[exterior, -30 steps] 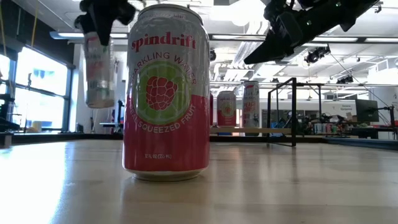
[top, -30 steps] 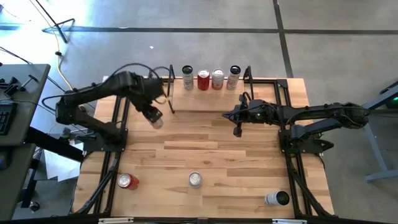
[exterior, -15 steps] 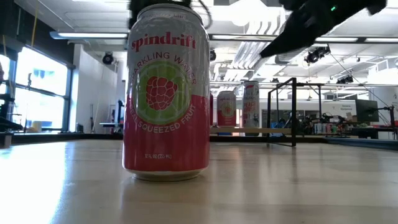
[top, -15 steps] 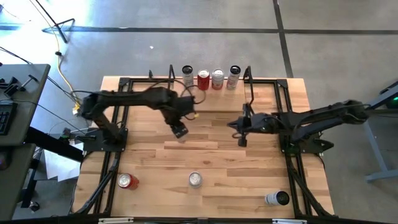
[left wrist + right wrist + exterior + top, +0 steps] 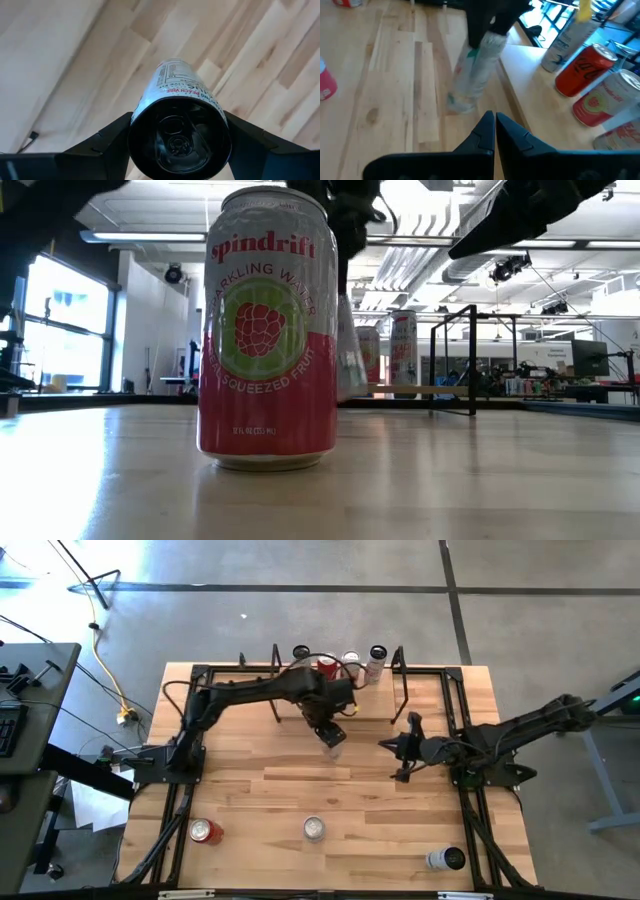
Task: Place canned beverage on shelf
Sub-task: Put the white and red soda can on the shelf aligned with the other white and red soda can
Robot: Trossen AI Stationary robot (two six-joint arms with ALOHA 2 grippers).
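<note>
- left gripper (image 5: 333, 730) clamped on a slim pale can (image 5: 334, 736), one finger (image 5: 107, 137) on each side, can hanging clear above the surface (image 5: 350, 790) just in front of the shelf (image 5: 340, 680).
- low view: that can (image 5: 350, 355) shows partly hidden behind a big raspberry can (image 5: 266, 330).
- shelf carries four upright cans (image 5: 327, 665) in a row between its black end frames.
- right gripper (image 5: 402, 753) hovers over the surface to the right of the held can, fingers (image 5: 482, 132) pressed together, empty.
- three more cans near the front edge: red (image 5: 205, 831), silver (image 5: 314, 828), white on its side (image 5: 443, 859).
</note>
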